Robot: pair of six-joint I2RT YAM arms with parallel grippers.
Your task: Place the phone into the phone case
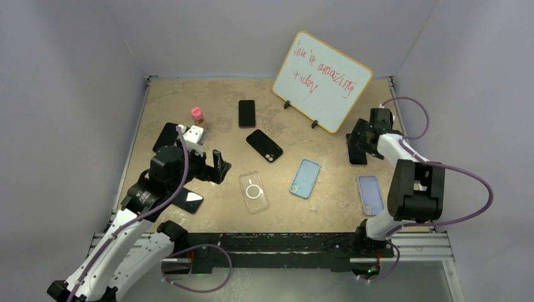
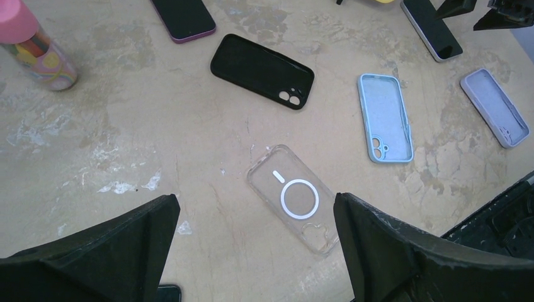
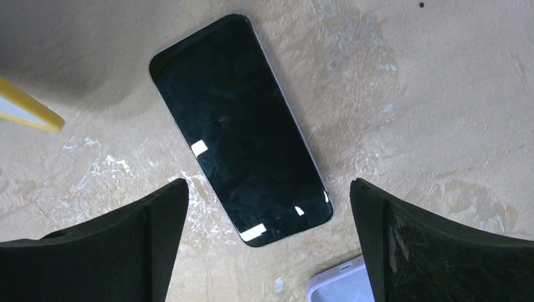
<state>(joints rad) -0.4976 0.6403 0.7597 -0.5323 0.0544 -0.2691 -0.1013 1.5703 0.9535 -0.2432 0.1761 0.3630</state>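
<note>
Nearest the bases: clear case (image 2: 293, 198) and lilac case (image 2: 494, 107), both flat and hollow side up. High up to the left of the clear case, left gripper (image 2: 255, 201), spread wide, holding nothing. A little further out, blue case (image 2: 384, 116), also hollow up. Beyond that, on the right: right gripper (image 3: 269, 185), likewise wide apart and empty, poised above the phone (image 3: 239, 126), which lies face up on the table (image 3: 441, 94), slantwise to the fingers, near the lilac case. Then black case (image 2: 261, 69); farthest, whiteboard (image 1: 322, 80). Not yet lifted, not yet cased. Likely trouble from here: could twist or skid the phone if closed across its slant, given so thin an edge to catch; could scrape the screen if lowered too far; could nudge the lilac case if brought down off-centre. Cannot tell which case fits.
</note>
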